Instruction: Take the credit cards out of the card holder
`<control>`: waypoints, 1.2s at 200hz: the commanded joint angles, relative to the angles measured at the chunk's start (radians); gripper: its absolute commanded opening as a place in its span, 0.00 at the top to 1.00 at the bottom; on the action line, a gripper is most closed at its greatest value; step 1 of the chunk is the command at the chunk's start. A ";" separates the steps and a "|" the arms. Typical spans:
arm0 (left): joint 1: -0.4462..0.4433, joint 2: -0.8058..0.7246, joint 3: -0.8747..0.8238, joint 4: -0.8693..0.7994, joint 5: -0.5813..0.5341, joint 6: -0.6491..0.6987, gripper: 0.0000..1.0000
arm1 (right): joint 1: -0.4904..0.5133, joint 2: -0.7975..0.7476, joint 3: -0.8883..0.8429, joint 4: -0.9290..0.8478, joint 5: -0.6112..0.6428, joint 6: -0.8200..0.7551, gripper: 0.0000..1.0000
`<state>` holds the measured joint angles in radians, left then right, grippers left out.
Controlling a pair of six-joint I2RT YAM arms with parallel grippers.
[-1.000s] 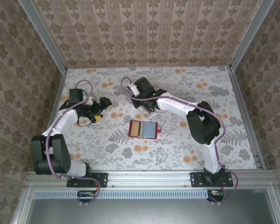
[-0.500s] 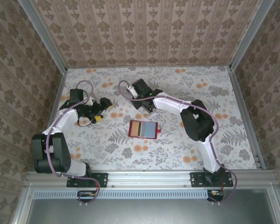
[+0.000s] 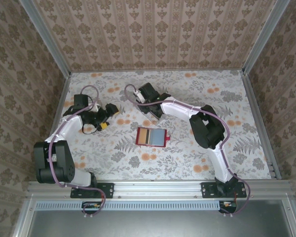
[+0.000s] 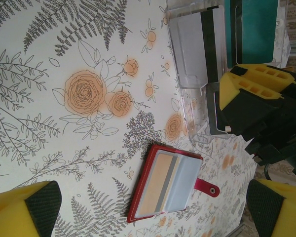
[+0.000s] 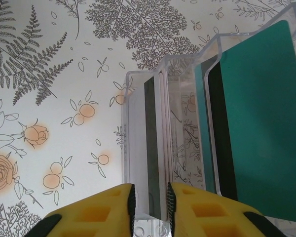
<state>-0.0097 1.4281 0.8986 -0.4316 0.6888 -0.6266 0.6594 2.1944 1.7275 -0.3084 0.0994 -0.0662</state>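
The red card holder (image 3: 151,137) lies open and flat at mid-table. In the left wrist view the card holder (image 4: 165,182) shows a tan card with a grey stripe (image 4: 155,187) in one pocket and a pale blue-grey face (image 4: 186,178) in the other, with the red tab (image 4: 207,188) sticking out. My left gripper (image 3: 110,117) hovers wide open to its left, its yellow fingers (image 4: 24,210) at the frame corners. My right gripper (image 3: 152,112) is beyond the holder, over a clear rack (image 5: 182,123). Its jaws (image 5: 151,197) stand slightly apart around the edge of a pale credit card with a dark stripe (image 5: 138,148) standing in a slot.
The clear rack (image 4: 192,84) also holds a teal card (image 5: 256,118) in a farther slot. Floral tabletop lies open around the holder. Metal frame rails and papered walls border the table; the right arm's elbow (image 3: 207,129) hangs over the table right of the holder.
The right gripper's jaws have parted from shut, and its wrist has edged slightly left at the rack. The left arm and the card holder have not moved.
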 commanded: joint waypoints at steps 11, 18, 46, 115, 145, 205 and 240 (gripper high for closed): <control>0.002 0.013 0.005 -0.025 0.025 0.029 0.00 | 0.011 -0.090 -0.021 -0.015 0.034 0.049 0.69; 0.002 0.013 0.007 -0.025 0.025 0.028 0.00 | 0.014 -0.109 -0.031 -0.020 0.037 0.063 0.68; -0.001 0.010 0.010 -0.030 0.022 0.032 0.00 | 0.039 -0.208 -0.083 -0.060 0.055 0.163 0.57; -0.019 -0.011 0.004 -0.040 0.012 0.041 0.00 | 0.162 -0.478 -0.382 -0.136 0.086 0.684 0.41; -0.033 -0.017 0.013 -0.040 0.015 0.040 0.00 | 0.202 -0.502 -0.475 -0.126 0.051 0.929 0.40; -0.068 -0.005 0.024 -0.061 -0.031 0.046 0.00 | 0.220 -0.354 -0.448 -0.125 -0.023 1.018 0.44; -0.087 0.008 0.027 -0.062 -0.038 0.051 0.00 | 0.202 -0.274 -0.420 -0.150 -0.025 1.068 0.51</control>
<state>-0.0811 1.4292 0.8989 -0.4725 0.6659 -0.6064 0.8742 1.8793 1.2743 -0.4290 0.0963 0.9352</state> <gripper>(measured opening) 0.999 0.504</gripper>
